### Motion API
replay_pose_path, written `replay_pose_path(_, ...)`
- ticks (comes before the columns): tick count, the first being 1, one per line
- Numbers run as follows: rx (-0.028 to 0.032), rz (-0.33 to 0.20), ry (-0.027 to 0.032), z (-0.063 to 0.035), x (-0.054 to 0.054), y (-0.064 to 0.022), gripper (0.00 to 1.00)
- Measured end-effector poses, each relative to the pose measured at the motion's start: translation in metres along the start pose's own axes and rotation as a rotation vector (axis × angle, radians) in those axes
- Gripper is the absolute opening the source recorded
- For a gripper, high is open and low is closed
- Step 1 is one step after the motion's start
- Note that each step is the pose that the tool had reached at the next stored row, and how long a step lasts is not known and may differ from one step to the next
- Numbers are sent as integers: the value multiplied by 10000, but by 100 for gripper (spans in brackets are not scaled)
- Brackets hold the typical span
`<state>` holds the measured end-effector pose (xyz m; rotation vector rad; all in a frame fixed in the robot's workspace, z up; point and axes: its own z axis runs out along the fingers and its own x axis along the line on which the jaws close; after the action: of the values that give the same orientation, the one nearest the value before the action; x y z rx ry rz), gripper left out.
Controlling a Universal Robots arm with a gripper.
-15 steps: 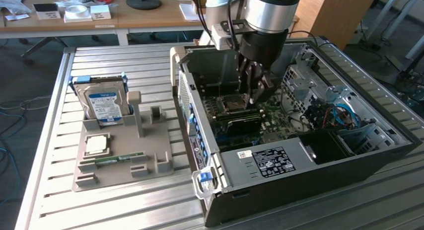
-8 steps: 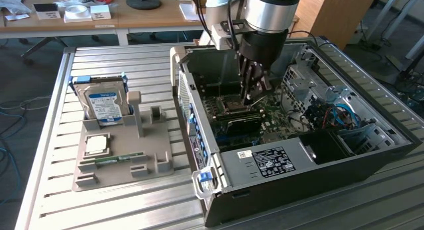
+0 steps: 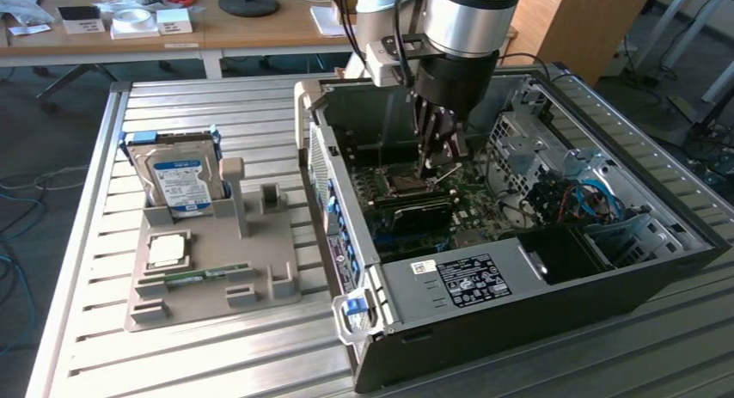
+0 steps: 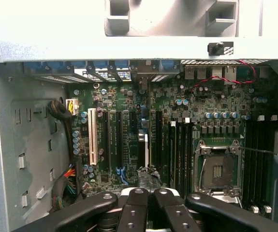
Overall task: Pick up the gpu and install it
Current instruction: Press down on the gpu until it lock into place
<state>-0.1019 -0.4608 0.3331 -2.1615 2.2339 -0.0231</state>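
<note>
An open computer case (image 3: 642,269) lies on its side on a ribbed metal surface (image 3: 92,346). The robot arm reaches down into it, and the jaws (image 3: 436,168) hang close over the green motherboard (image 4: 216,111).

The jaws (image 4: 150,192) are pressed together, fingertips meeting. Just beyond their tips stands the gpu (image 4: 145,150). It is seen edge-on as a thin strip with a pale edge, upright among the long expansion slots. Its near end runs right up to the jaws. I cannot tell whether they touch it, or whether it is fully seated. Off to one side of the jaws sits the empty processor socket (image 4: 218,169).

Outside the case, well apart from the jaws, a grey parts holder (image 3: 275,278) carries a hard drive (image 3: 178,179) with a blue and white label.

The card looks light and stiff, but probably fragile. It is a thin board with exposed parts, and its lower contact edge would dislike twisting. The safest hold seems to be across its bare upper edge, near the middle, with pressure straight down along the slot. The thin edge gives little grip, so it could tilt or slip.
</note>
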Motion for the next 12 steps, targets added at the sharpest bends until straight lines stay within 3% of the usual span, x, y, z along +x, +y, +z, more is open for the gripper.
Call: replay_pose_path(12, 0, 0, 0, 9, 0, 0, 11)
